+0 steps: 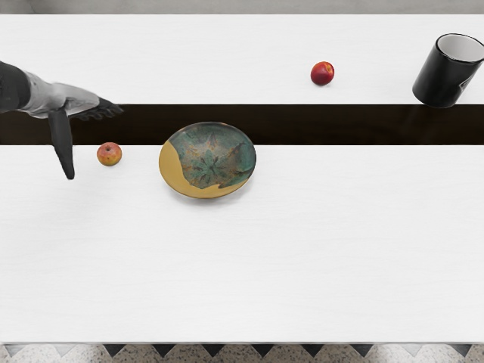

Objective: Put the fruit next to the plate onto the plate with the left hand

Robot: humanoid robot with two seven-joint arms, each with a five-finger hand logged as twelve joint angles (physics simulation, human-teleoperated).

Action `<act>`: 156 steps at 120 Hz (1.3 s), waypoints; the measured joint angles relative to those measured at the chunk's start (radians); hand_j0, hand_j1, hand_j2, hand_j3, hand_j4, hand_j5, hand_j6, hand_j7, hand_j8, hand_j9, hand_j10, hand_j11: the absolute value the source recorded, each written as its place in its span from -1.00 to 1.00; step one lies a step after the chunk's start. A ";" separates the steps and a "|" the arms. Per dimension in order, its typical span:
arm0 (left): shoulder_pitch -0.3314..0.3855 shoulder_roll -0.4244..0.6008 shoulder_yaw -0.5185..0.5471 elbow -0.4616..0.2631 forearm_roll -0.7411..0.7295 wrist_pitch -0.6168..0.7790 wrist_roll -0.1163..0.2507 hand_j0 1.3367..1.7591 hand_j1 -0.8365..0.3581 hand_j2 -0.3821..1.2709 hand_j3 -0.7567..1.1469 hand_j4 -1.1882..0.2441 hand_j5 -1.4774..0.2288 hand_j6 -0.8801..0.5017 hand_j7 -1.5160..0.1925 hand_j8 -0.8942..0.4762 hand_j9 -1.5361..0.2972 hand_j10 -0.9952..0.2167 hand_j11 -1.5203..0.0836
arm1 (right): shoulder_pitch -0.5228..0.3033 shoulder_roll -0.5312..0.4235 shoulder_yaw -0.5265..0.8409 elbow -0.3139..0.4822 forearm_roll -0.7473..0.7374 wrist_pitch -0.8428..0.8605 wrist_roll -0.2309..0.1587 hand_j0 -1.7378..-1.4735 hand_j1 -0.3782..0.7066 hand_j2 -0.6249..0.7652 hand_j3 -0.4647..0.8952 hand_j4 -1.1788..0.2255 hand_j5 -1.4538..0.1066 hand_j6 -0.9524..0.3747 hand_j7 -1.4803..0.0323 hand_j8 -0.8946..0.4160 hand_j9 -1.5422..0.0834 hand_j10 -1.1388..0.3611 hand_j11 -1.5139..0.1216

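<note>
The small fruit [109, 153], orange-yellow with a red blush, sits on the table [302, 249] towards its left edge, just beside the plate [207, 159] and not on it. The plate is a shallow dish, ochre with a mottled green centre. A red apple [322, 73] lies well apart near the far edge, and a black mug [448, 69] leans at the far right corner. Nothing stands between fruit and plate. The left hand [64, 106] hangs near the fruit, its fingers [62, 147] spread loose, holding and touching nothing.
</note>
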 joint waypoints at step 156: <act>0.181 -0.360 0.260 0.202 0.489 0.624 0.022 0.52 0.49 -0.47 -0.20 0.30 0.35 -0.10 0.39 -0.07 0.32 0.22 0.49 | 0.000 0.000 0.000 0.000 0.000 0.000 0.000 -0.40 -0.95 -0.10 -0.32 0.68 0.86 0.44 0.96 0.37 0.90 0.52 0.85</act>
